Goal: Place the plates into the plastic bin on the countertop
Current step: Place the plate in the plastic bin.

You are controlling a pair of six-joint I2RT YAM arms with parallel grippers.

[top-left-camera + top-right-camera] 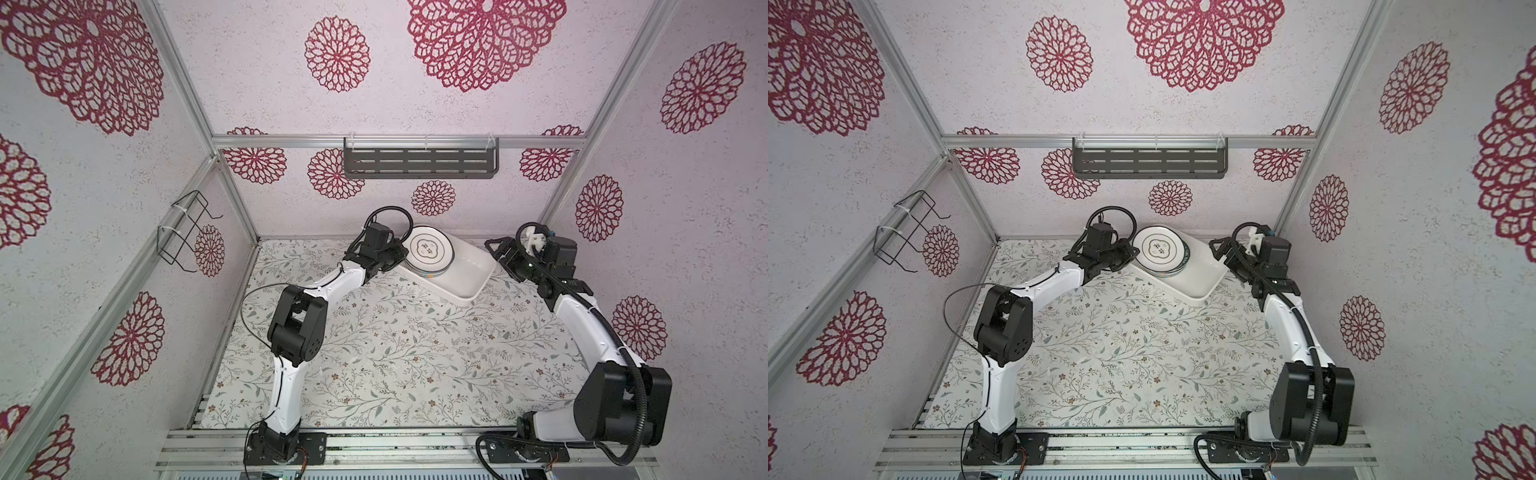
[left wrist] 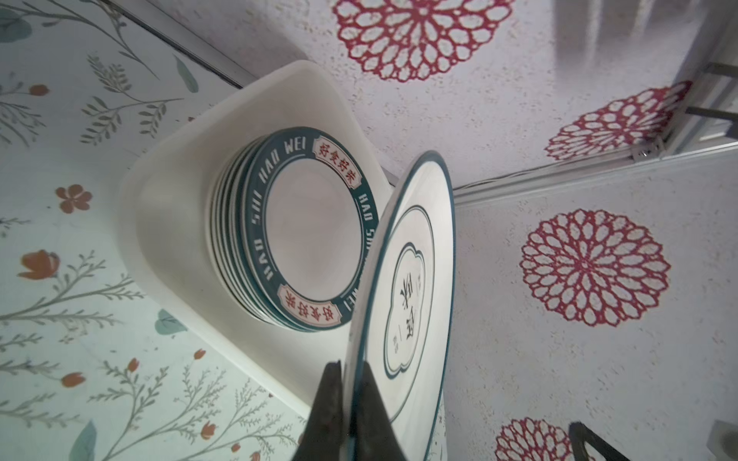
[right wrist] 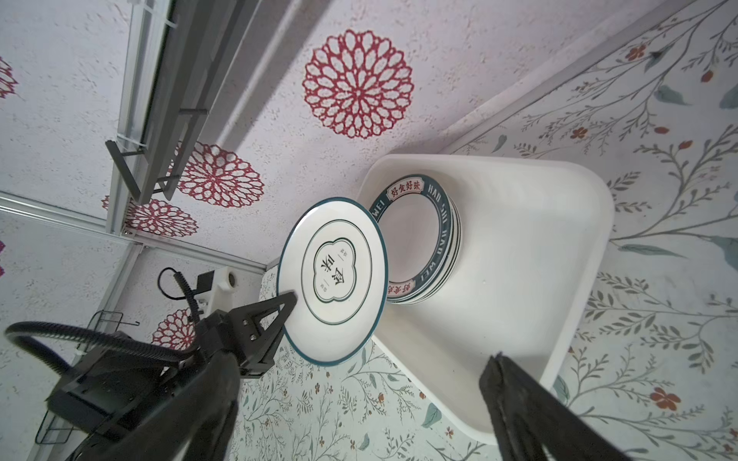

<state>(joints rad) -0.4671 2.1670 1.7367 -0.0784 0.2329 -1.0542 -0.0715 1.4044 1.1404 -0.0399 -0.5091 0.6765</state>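
White plastic, the bin (image 1: 469, 276) sits slantwise at the far middle of the countertop (image 1: 395, 353). A stack (image 2: 315, 227) of teal-rimmed plates fills its far left end, and its near right half is bare.

The left gripper (image 1: 400, 258) is clamped on the left rim of one more plate (image 1: 428, 248), white with thin dark rings and a clover emblem. The left wrist view shows its two black fingers (image 2: 331, 399) pinched close together, with the rim between them. This plate (image 3: 335, 279) hangs tilted over the stack (image 3: 439, 247) and covers most of it in both top views. A gap shows on the gripper's side. Whether the plate's right edge touches the stack I cannot tell.

The right gripper (image 1: 500, 257) is just beside the bin's right end. Its jaws are spread wide and hold nothing. One of its fingers (image 3: 519, 407) shows in the right wrist view near the bin's rim (image 3: 599, 223), but I cannot tell whether they touch.
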